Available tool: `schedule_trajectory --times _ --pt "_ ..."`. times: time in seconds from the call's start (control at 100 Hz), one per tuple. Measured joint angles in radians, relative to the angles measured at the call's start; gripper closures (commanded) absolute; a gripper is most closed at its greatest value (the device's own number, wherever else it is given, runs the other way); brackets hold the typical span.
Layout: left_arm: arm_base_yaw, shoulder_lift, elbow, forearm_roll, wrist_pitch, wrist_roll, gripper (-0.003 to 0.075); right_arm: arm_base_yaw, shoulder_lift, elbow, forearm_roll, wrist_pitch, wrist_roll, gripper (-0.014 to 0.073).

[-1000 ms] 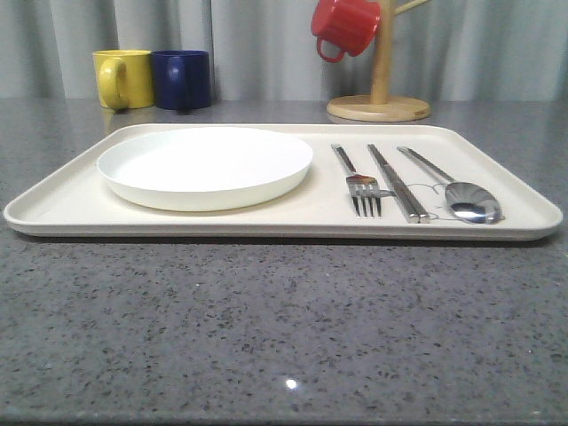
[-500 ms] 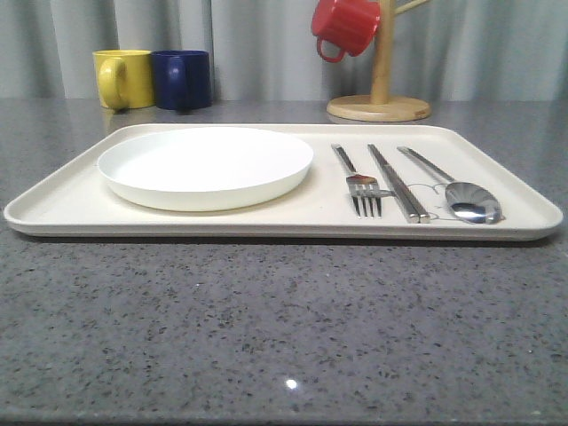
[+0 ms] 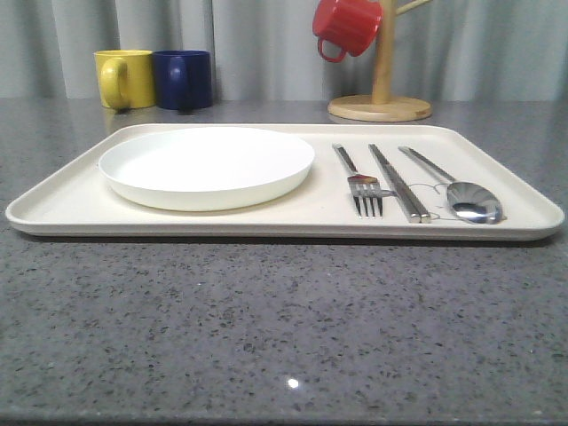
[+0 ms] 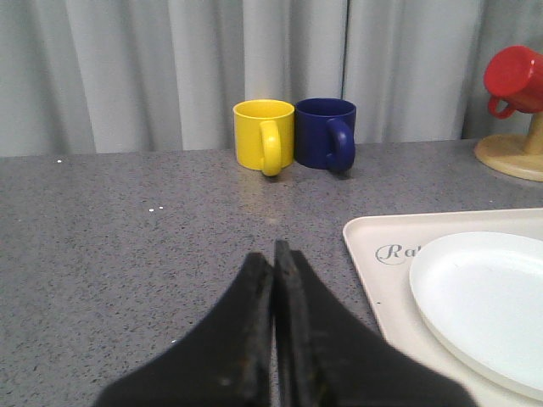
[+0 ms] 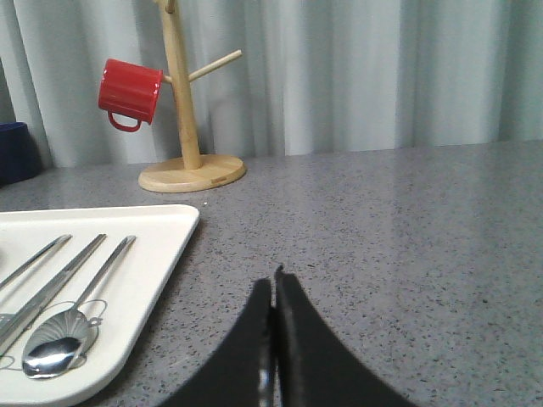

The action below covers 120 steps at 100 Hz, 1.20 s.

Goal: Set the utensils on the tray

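The cream tray [image 3: 80, 200] lies across the middle of the grey table. On its left half rests the round white plate [image 3: 206, 165]. On its right half lie the fork [image 3: 359, 182], the chopsticks [image 3: 398, 182] and the spoon [image 3: 461, 195], side by side, all silver. My left gripper [image 4: 273, 259] is shut and empty over bare table, left of the tray [image 4: 382, 280] and plate [image 4: 484, 297]. My right gripper [image 5: 273, 284] is shut and empty over bare table, right of the tray [image 5: 144, 263], where the spoon [image 5: 59, 343] and chopsticks [image 5: 51, 288] lie.
A yellow mug [image 3: 124, 78] and a blue mug [image 3: 183, 79] stand at the back left. A wooden mug stand [image 3: 380, 106] with a red mug [image 3: 344, 27] hanging on it stands at the back right. Grey curtain closes the back.
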Motion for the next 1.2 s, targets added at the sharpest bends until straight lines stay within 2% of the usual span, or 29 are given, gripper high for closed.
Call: schedule_trajectory --times 0.15,0.29,0.67,1.2 --pt "0.0 -0.07 0.076 0.22 -0.047 -0.236 0.0738 0.0 0.0 0.0 0.0 0.0 0.0 0.0662" --pt "0.0 -0.159 0.175 0.331 -0.1 -0.338 0.0738 0.0 0.0 0.0 0.0 0.0 0.0 0.0662" --pt "0.0 -0.437 0.434 0.381 -0.127 -0.362 0.0738 0.0 0.0 0.0 0.0 0.0 0.0 0.0662" --pt "0.0 -0.469 0.434 0.418 -0.127 -0.362 0.0738 0.0 0.0 0.0 0.0 -0.001 0.0 0.0662"
